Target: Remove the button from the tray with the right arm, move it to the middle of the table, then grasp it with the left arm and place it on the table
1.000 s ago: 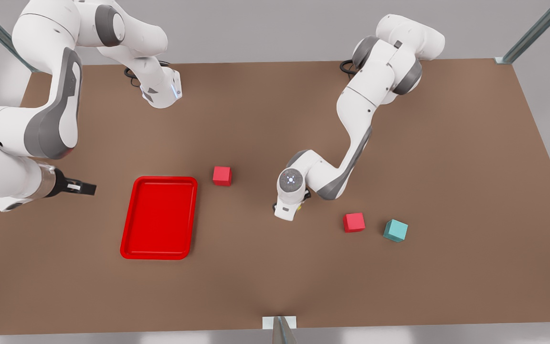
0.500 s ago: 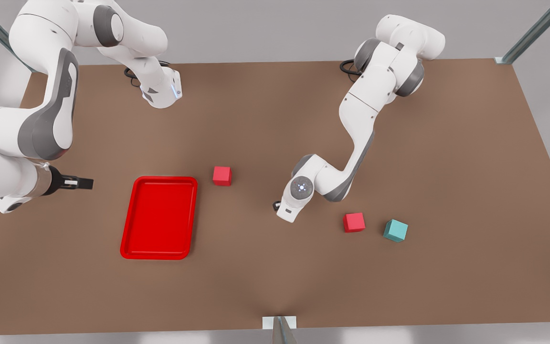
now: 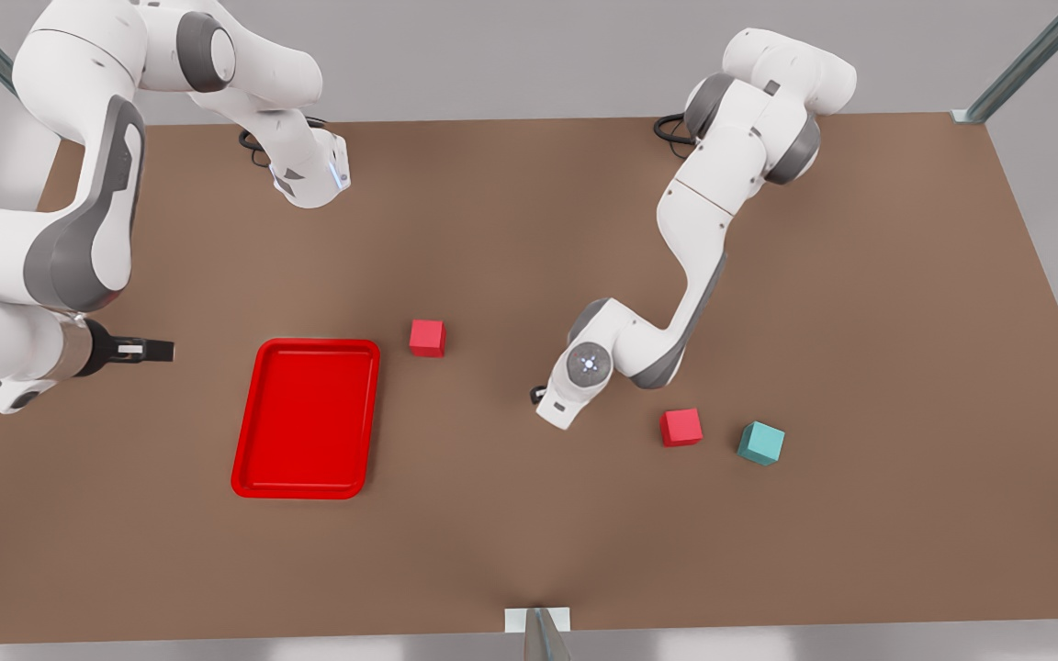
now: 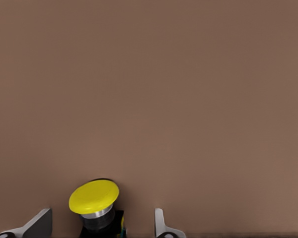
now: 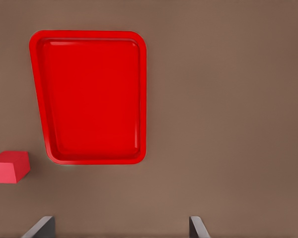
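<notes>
The button (image 4: 94,197), a dark body with a yellow cap, stands on the brown table (image 3: 492,514) near its middle. My left gripper (image 4: 102,220) is open around it, one finger on each side and neither touching. In the front view that gripper (image 3: 543,404) points down under the white wrist of the arm on the front view's right. The red tray (image 3: 307,418) (image 5: 92,96) lies empty at the front view's left. My right gripper (image 3: 151,350) is open and hovers to the front view's left of the tray, above the table.
One red cube (image 3: 427,337) (image 5: 10,166) sits just beyond the tray's far corner on the front view's right. Another red cube (image 3: 681,427) and a teal cube (image 3: 760,442) lie to the front view's right of the left gripper. A metal bracket (image 3: 538,624) sits at the near table edge.
The right gripper has drawn back a little toward the front view's left, away from the tray. The left arm's wrist has shifted slightly toward the front view's right over the button.
</notes>
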Available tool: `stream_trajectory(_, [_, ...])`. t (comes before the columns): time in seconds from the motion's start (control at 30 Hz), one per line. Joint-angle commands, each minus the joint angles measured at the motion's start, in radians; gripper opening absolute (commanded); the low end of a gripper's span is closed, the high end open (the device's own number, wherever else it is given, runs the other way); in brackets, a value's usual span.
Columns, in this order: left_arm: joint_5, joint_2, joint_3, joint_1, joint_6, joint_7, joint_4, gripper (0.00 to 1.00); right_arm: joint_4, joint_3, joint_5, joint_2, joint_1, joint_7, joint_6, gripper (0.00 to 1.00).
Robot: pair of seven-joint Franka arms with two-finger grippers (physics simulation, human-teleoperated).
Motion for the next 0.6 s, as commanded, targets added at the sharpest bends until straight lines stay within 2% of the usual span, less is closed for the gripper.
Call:
stream_trajectory(0.0, [0.001, -0.009, 0.000, -0.007, -0.005, 0.069, -0.009, 1.00, 0.000, 0.000, 0.001, 0.000, 0.001, -0.056, 0.003, 1.00])
stream_trajectory(0.03, [0.000, -0.009, 0.000, -0.007, -0.005, 0.069, -0.009, 1.00, 0.000, 0.000, 0.001, 0.001, 0.001, -0.056, 0.003, 1.00])
stream_trajectory(0.1, [-0.002, -0.007, 0.000, -0.006, -0.003, 0.069, -0.009, 0.94, 0.000, 0.000, 0.002, 0.001, 0.001, -0.056, 0.003, 1.00])
stream_trajectory(0.2, [-0.004, -0.007, 0.000, -0.003, -0.003, 0.070, -0.009, 0.79, 0.000, 0.000, 0.005, 0.001, 0.001, -0.056, 0.003, 1.00])
stream_trajectory(0.3, [-0.005, -0.007, 0.000, 0.000, 0.003, 0.069, -0.009, 0.79, 0.000, 0.000, 0.005, 0.001, 0.001, -0.056, 0.003, 1.00])
stream_trajectory(0.43, [-0.005, -0.007, 0.000, -0.001, 0.003, 0.069, -0.009, 0.71, 0.000, 0.001, 0.008, 0.001, 0.003, -0.056, 0.003, 1.00])
stream_trajectory(0.57, [-0.007, -0.002, 0.000, -0.003, 0.009, 0.069, -0.009, 0.70, 0.000, 0.000, 0.008, 0.001, 0.003, -0.056, 0.003, 1.00])
